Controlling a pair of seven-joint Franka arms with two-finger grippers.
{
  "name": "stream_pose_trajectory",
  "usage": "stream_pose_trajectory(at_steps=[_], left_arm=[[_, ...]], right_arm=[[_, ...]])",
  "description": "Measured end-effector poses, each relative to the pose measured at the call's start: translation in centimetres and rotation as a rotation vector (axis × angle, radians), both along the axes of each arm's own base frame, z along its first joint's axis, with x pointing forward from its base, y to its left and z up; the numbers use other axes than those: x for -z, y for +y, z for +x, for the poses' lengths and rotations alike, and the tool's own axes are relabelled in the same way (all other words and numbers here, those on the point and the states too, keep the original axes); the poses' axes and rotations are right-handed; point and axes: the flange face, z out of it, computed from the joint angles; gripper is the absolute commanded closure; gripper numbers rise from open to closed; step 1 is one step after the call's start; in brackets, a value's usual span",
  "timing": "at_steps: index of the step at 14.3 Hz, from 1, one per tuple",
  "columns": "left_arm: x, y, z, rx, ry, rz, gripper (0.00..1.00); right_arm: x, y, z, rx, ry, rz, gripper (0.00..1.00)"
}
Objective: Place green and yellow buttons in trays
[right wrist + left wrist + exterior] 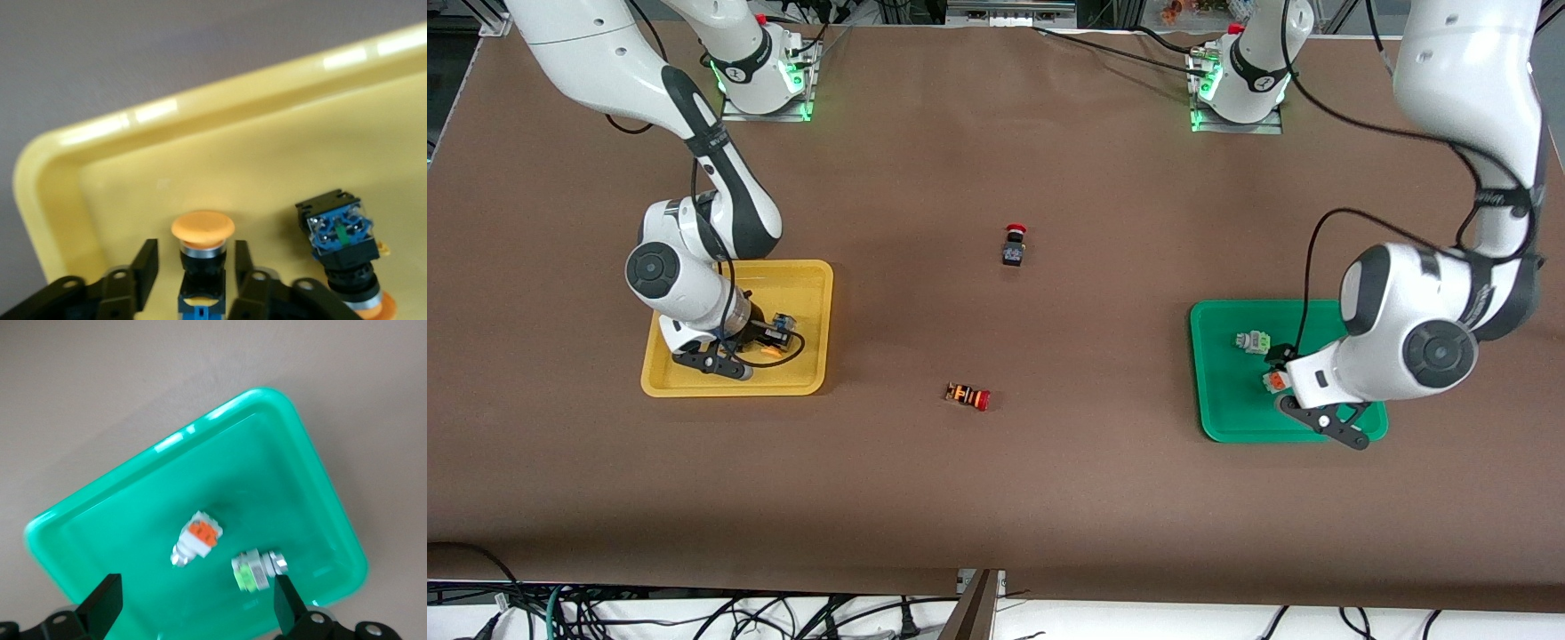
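Right pincer [193, 273] partly cropped, straddling yellow-capped button [202, 247]

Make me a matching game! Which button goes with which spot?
Things:
1. green-faced button
2. yellow-capped button
3. striped red button
4. black red button

Spots:
A. bare table, nearer the front camera
B. in the green tray
C. between the right pincer's open fingers, in the yellow tray
D. bare table, nearer the robots

Pairs: 1-B, 2-C, 3-A, 4-D
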Motion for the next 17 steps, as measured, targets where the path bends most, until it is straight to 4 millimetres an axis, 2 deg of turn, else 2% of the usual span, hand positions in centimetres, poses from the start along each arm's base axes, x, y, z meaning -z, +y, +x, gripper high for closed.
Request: stream_pose_trajectory(at_steps=[2, 4, 6, 7, 10, 12, 14, 17], left_arm=[[-6.6, -0.8, -0.9, -0.019, -0.032, 0.003, 0.00], [-12.9, -1.0, -2.5, -0.074, -0.028, 0.017, 0.00], [-17.5, -0.6, -3.8, -0.130, -0.006, 0.030, 0.00], [-19.1, -0.4, -4.3, -0.169, 0.007, 0.033, 0.00], [-23.2, -0.7, -6.0, -0.338, -0.020, 0.020, 0.00], [-25.3, -0.7, -7.3, -0.412, -0.096, 0.011, 0.00], [-25.9, 0.5, -9.0, -0.443, -0.193, -0.006, 0.00], [-25.1, 1.5, -12.3, -0.459, -0.196, -0.002, 0.00]], right_arm=[[-2.3, 0.1, 1.0, -0.001, -0.005, 0.000, 0.00], [-6.4, -0.4, 3.1, 0.005, 0.024, -0.006, 0.00], [-11.1, -1.7, 5.5, -0.015, 0.034, -0.008, 0.00], [-13.0, -2.5, 6.5, -0.030, 0.029, -0.008, 0.00], [-16.0, -5.5, 8.2, -0.036, 0.028, -0.007, 0.00], [-18.4, -6.9, 9.0, -0.030, 0.036, -0.007, 0.00], [-22.0, -6.8, 9.4, -0.034, 0.050, -0.005, 0.00], [-27.6, -6.2, 8.9, -0.045, 0.048, -0.005, 0.00]])
